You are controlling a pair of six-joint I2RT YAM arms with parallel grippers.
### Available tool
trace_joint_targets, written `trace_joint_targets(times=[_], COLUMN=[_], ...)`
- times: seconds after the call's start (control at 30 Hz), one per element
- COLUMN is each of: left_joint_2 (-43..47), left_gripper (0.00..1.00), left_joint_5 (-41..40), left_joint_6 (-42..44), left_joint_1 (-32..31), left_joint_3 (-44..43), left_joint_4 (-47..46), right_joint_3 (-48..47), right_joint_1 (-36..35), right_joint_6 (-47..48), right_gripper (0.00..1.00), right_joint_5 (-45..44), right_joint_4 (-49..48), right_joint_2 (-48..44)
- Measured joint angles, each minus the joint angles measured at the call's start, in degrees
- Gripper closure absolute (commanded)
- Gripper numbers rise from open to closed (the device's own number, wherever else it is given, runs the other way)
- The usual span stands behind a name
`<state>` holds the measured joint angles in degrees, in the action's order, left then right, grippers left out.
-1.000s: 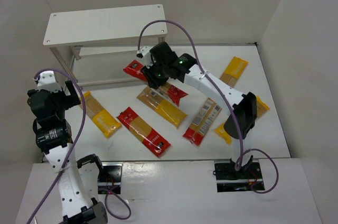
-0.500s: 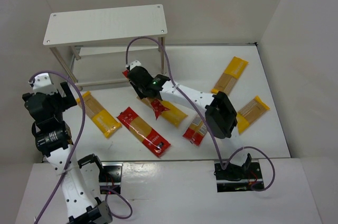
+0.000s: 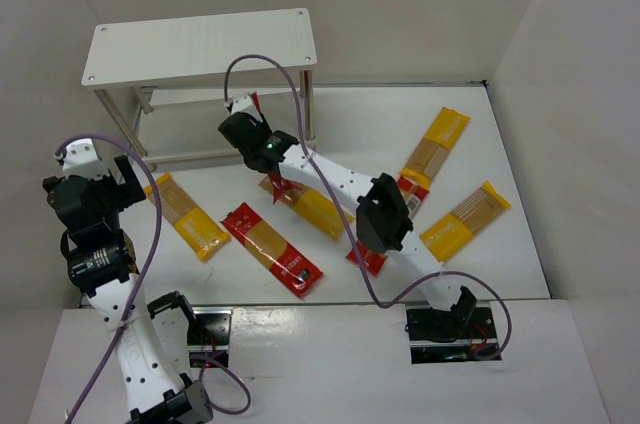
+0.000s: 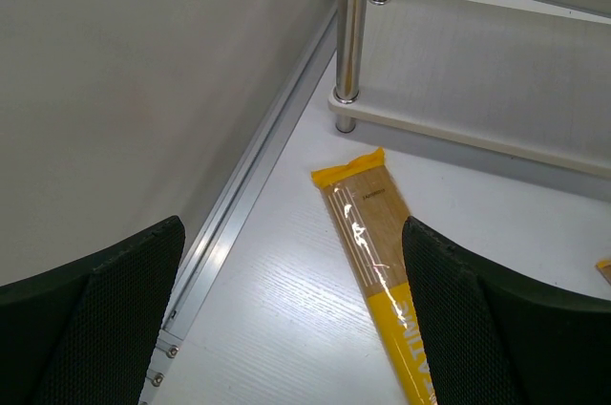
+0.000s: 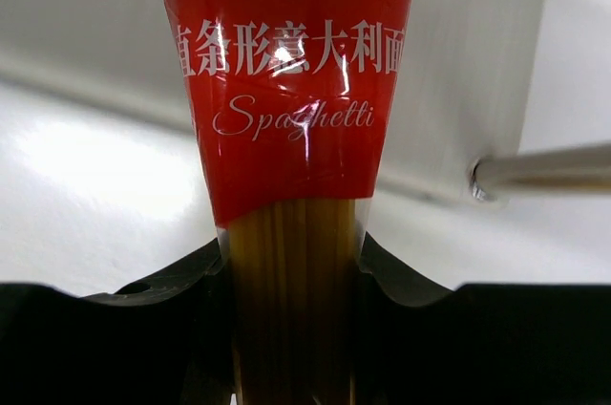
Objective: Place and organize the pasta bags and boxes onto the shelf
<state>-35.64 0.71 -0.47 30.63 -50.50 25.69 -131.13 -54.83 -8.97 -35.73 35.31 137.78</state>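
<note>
My right gripper [image 3: 247,124] is shut on a red spaghetti pack [image 3: 250,104] and holds it off the table, tilted, in front of the shelf's right legs. In the right wrist view the pack [image 5: 286,71] runs up between the fingers [image 5: 449,329], its clear window in the grip. The white shelf [image 3: 200,44] stands at the back left with nothing on its top board. My left gripper [image 3: 125,176] is open and empty over the left side of the table. A yellow pack [image 4: 368,243] lies just ahead of it, and also shows in the top view [image 3: 185,216].
On the table lie a red pack [image 3: 272,249], a yellow-orange pack [image 3: 315,209], a red pack [image 3: 372,256] partly under the right arm, and two orange packs at the right [image 3: 437,141] [image 3: 465,219]. A shelf leg [image 4: 350,32] and a wall rail [image 4: 239,204] are near my left gripper.
My right arm has swung left and toward the shelf, lowering the red pack it holds. The left arm has barely moved.
</note>
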Motion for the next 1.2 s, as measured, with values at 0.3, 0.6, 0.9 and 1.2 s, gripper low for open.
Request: trace_joint_targets(times=[0.3,0.6,0.9,1.2], left_joint_2=[-0.09,-0.17,-0.63,-0.81], left_gripper=[0.00,0.00,0.00,0.00], left_joint_5=[0.90,2.43,3.43,4.74], left_joint_6=[0.07,0.24,0.33,0.63], left_joint_1=[0.02,0.04,0.04,0.04], left_joint_3=[0.00,0.02,0.02,0.02], left_joint_4=[0.02,0.04,0.09,0.63], right_joint_3=[-27.36,-34.45,-43.30,-44.81], right_joint_1=[0.07,0.09,0.02,0.09], right_joint_6=[5.42,12.09,23.26,38.99], right_gripper=[1.00,1.00,1.00,1.00], right_joint_5=[-5.79,-11.13,-16.76,-23.23], right_joint_4=[4.11,6.45,4.26,-8.28], right_joint_2=[13.51,23.32,29.64,31.76])
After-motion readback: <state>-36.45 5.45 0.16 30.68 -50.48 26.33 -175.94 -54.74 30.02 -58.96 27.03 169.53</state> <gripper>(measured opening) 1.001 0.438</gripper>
